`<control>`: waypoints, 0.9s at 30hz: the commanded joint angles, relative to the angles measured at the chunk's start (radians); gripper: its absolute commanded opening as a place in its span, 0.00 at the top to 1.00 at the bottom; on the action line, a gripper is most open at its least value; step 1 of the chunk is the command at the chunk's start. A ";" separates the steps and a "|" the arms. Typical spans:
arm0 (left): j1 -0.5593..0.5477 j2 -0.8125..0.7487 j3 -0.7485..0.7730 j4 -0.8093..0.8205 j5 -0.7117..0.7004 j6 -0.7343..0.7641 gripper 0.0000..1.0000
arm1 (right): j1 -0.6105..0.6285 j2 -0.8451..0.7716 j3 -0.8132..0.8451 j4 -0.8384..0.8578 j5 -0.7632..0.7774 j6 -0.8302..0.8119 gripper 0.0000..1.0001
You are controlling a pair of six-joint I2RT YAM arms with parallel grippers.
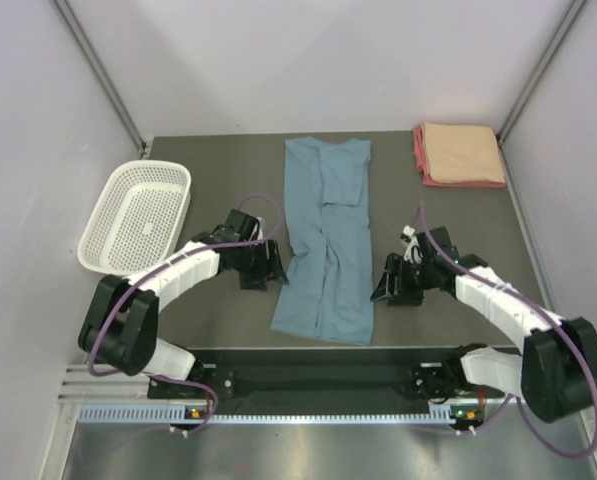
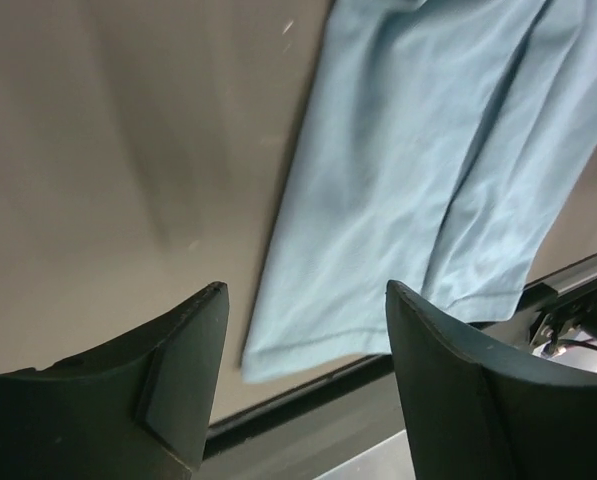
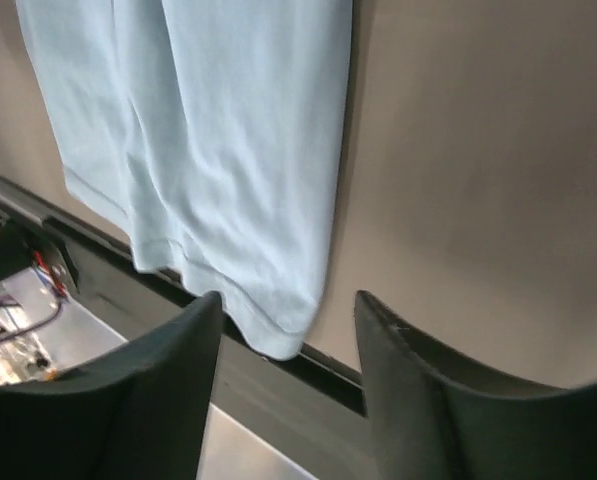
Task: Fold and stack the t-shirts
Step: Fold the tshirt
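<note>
Two pincers, both mine, jaws apart, nothing held. Left pincer [image 1: 264,266] low over bench [image 1: 218,170], just beside left edge of blue-grey t-shirt [image 1: 326,240]; right pincer [image 1: 390,284] just beside its right edge. Shirt lies flat between them, folded into long strip, hem toward me. Farther left: white mesh basket [image 1: 138,215]. Far right corner: folded peach t-shirt [image 1: 463,150] stacked on pink-red t-shirt [image 1: 419,160].

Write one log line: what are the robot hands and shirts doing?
left gripper open, empty | right gripper open, empty | blue-grey shirt flat between them, folded lengthwise | peach shirt folded atop pink shirt
</note>
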 commanded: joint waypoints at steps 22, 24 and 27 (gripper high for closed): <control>-0.105 -0.027 -0.221 0.019 0.006 -0.167 0.45 | 0.129 -0.092 -0.286 0.193 -0.105 0.150 0.39; -0.106 -0.032 -0.229 0.018 0.008 -0.163 0.46 | 0.132 -0.101 -0.300 0.197 -0.100 0.164 0.44; -0.106 -0.046 -0.243 0.004 0.005 -0.160 0.47 | 0.138 -0.102 -0.302 0.193 -0.102 0.173 0.47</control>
